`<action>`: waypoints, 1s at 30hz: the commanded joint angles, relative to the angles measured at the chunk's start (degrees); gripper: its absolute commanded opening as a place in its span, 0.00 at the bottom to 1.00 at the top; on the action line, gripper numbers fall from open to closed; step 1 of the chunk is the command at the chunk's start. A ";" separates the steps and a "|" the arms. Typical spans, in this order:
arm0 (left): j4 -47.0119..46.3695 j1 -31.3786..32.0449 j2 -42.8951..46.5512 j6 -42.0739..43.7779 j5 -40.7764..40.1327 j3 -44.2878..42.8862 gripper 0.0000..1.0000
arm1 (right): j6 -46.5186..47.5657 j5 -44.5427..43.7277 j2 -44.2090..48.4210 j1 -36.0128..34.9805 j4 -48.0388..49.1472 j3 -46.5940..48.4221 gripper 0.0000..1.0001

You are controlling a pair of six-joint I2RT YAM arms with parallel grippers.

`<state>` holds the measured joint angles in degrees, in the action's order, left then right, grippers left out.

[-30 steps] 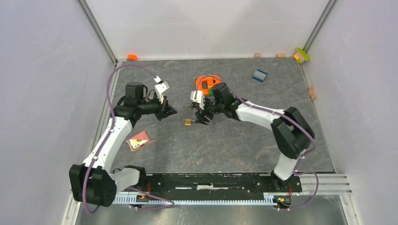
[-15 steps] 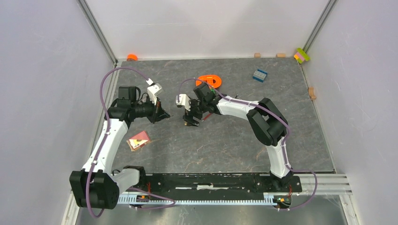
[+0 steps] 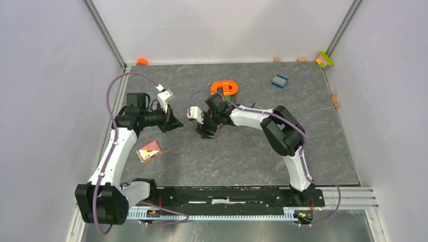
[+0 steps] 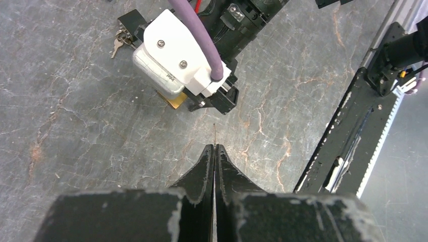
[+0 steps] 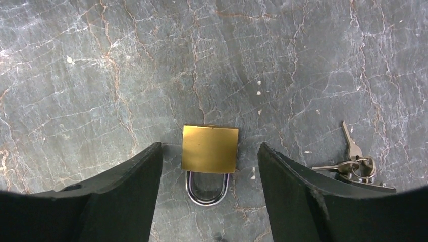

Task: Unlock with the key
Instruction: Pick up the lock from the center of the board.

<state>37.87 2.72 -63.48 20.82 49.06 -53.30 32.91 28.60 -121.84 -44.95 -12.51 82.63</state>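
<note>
Two fingers of right gripper spread wide, empty | padlock flat between them; keys just outside one | left gripper pinched shut, thin key-like piece held | descend centred; clamp body, not shackle

Top view looks down from the near edge on the whole table; right wrist looks straight down, close, on the padlock; left wrist, slanted, shares padlock and keys.

Light was bright and diffuse from overhead, and shadows on the table were soft and short. Wrist views were sharp, with a mild sheen on the padlock. Top view's edges leaned slightly.
</note>
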 commanded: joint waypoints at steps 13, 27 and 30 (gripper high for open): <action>4.28 -1.49 0.72 -4.20 4.34 -3.74 0.02 | 0.93 -1.58 2.00 0.19 2.05 -2.01 0.15; 3.04 -1.14 -10.29 -12.90 12.37 -7.12 0.02 | 8.21 17.50 29.04 8.04 6.93 -22.38 0.00; 5.15 -0.05 -15.23 -15.05 17.00 -9.80 0.02 | 11.58 20.00 36.46 8.61 4.72 -25.93 0.00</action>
<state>41.78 1.76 -74.37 11.31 58.06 -58.57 38.72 40.36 -94.80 -36.56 -8.67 59.68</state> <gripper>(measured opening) 0.029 0.401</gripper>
